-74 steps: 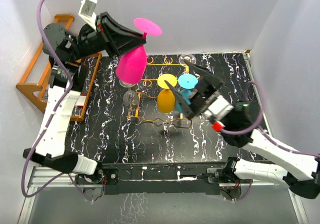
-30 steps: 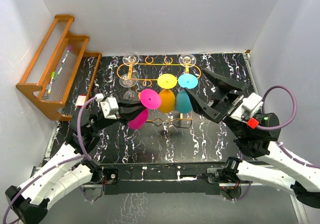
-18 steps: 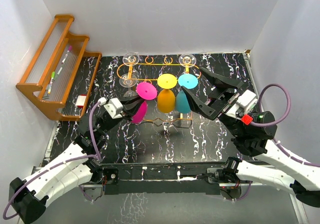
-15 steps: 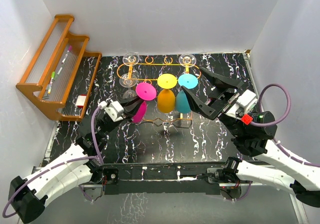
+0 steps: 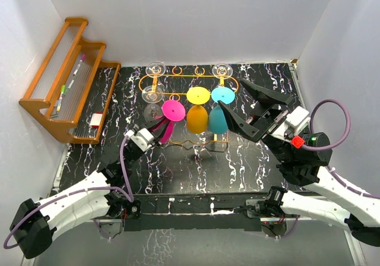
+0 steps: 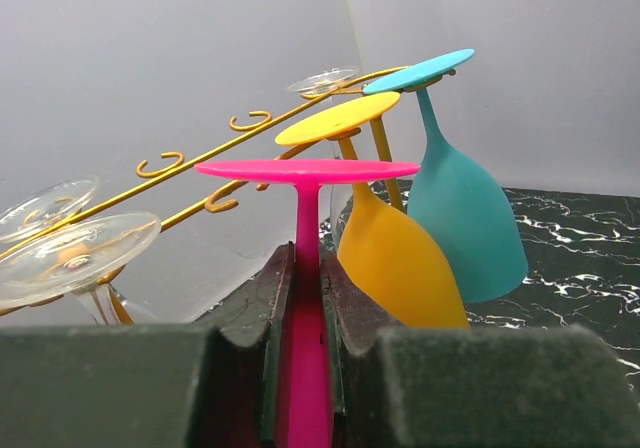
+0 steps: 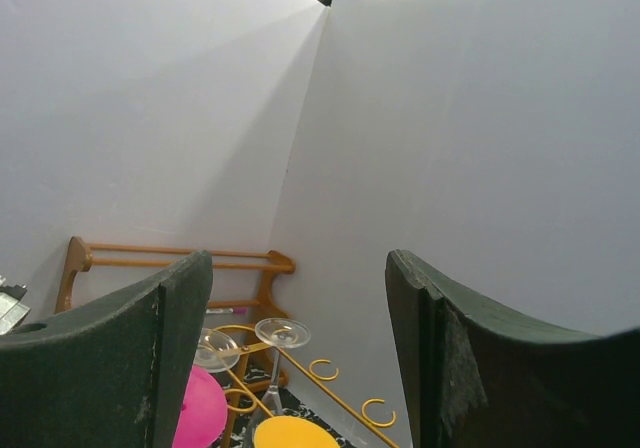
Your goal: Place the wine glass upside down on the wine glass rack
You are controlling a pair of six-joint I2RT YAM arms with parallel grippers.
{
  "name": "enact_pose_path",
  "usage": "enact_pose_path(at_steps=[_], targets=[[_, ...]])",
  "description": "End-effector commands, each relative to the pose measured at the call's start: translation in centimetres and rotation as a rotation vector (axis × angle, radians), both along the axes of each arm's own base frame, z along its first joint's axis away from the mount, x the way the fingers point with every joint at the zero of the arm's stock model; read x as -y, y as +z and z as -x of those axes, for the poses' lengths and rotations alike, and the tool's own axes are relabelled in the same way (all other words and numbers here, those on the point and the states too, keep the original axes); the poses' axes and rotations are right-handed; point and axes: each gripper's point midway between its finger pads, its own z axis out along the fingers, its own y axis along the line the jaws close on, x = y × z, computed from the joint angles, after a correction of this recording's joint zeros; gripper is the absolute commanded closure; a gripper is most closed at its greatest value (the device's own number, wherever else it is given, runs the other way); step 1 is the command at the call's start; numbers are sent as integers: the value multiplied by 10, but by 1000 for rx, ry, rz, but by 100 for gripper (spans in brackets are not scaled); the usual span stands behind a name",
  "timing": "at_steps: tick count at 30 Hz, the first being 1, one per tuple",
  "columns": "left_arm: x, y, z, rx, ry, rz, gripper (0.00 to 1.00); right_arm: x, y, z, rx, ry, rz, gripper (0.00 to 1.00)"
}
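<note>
L side first. My left gripper [image 6: 305,303] has its dark fingers [image 6: 262,308] pinched together on the thin stem of the pink plastic wine glass [image 6: 306,171], one pad on each side, at the lower centre of the left wrist view. The glass is inverted, w/ its flat round foot on top and about level. The bowl is below, out of that view. In the top view the pink foot sits left of centre and the bowl slants down-left toward the gripper.

Just right of it are a yellow plastic wine glass [image 6: 400,268] and a teal plastic wine glass [image 6: 465,228], both upside down, feet up at the top wires of the orange wire wine glass rack [image 6: 190,156]. The pink foot is at the rack's near rail, just beside the yellow foot. I can't tell whether the stem is in a slot or the foot touches the wire. Clear glass wine glasses [image 5: 152,95] also hang there – one at the rack's left end, two more at the far rail.

R side: my right gripper [image 7: 298,268] has its fingers wide apart w/ nothing between them. It's raised to the right of the rack in the top view, pointing up-left.

Farther out, a brown wooden stepped shelf [image 5: 65,70] sits at the upper left of the top view. Everything stands on a black white-veined table [image 5: 237,165].
</note>
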Motion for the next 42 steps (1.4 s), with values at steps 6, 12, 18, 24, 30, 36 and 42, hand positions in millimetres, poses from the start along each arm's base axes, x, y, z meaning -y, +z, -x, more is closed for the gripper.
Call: enact_pose_path(at_steps=[6, 12, 18, 24, 30, 36, 42], targets=[[-2, 29, -19, -6, 93, 94, 100, 15, 11, 8, 5, -2, -39, 27], [3, 40, -25, -55, 103, 146, 100, 18, 6, 10, -10, 6, -34, 27], [8, 46, -23, -68, 94, 180, 100, 22, 1, 8, -27, -11, -35, 27], [7, 38, -21, -87, 94, 195, 100, 20, 1, 7, -36, -6, -31, 27], [3, 30, -23, -110, 114, 205, 100, 15, 2, 5, -41, -3, -18, 27], [3, 17, -24, -139, 119, 193, 100, 11, 1, 3, -42, -1, -7, 27], [7, 9, -27, -160, 118, 182, 100, 11, 0, 3, -39, -5, 3, 27]])
